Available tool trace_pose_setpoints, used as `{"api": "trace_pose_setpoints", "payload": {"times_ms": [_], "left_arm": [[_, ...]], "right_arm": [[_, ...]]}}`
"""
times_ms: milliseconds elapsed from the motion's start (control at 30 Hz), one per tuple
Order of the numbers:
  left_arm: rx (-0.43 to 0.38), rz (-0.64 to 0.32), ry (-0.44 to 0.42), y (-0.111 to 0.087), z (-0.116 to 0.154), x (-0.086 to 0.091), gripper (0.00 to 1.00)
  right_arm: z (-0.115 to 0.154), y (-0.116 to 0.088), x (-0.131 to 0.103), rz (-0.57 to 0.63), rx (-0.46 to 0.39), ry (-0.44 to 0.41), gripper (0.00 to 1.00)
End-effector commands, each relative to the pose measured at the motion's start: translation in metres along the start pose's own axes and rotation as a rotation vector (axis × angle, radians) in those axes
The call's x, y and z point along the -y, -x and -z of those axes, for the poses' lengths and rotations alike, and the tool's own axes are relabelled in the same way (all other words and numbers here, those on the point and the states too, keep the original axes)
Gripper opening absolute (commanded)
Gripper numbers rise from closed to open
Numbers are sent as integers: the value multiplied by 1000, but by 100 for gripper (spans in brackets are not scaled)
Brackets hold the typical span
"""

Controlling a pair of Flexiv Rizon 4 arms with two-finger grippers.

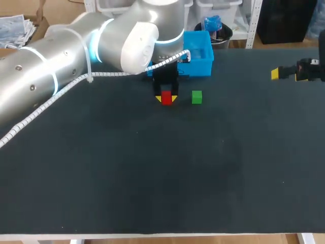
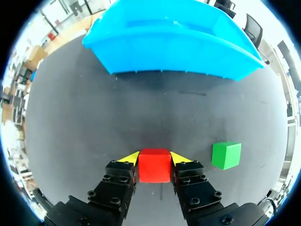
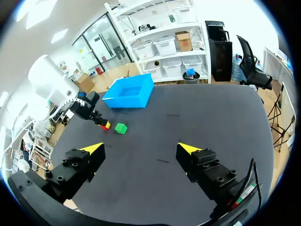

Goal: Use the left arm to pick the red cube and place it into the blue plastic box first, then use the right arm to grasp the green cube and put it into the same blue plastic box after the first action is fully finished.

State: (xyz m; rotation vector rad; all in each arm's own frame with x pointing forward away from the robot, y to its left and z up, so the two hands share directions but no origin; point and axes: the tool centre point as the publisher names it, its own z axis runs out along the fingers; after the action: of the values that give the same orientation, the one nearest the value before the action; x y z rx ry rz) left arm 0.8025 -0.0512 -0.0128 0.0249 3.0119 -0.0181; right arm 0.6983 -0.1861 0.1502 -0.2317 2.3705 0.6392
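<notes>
Glossy blue plastic box (image 2: 178, 44) on matt dark table (image 1: 152, 168).

Bright, even light — soft shadow beneath the blue box (image 2: 174, 52), sheen on left arm (image 1: 51, 66).

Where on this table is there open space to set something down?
Bare: the near half of the table, before the red cube and green cube; also between green cube and right end effector. Crowded: left end effector, cubes, blue plastic box.

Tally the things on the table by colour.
Red: 1, the red cube
Green: 1, the green cube
Blue: 1, the box
Total: 3
</notes>
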Motion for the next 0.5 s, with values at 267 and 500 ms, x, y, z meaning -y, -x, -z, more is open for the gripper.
{"api": "trace_pose_setpoints", "payload": {"times_ms": [267, 500], "left_arm": [[48, -16, 14, 12, 50, -7, 0], [117, -50, -22, 23, 99, -9, 0]], "right_arm": [[-1, 0, 0, 0, -1, -3, 100], [-1, 0, 0, 0, -1, -3, 100]]}}
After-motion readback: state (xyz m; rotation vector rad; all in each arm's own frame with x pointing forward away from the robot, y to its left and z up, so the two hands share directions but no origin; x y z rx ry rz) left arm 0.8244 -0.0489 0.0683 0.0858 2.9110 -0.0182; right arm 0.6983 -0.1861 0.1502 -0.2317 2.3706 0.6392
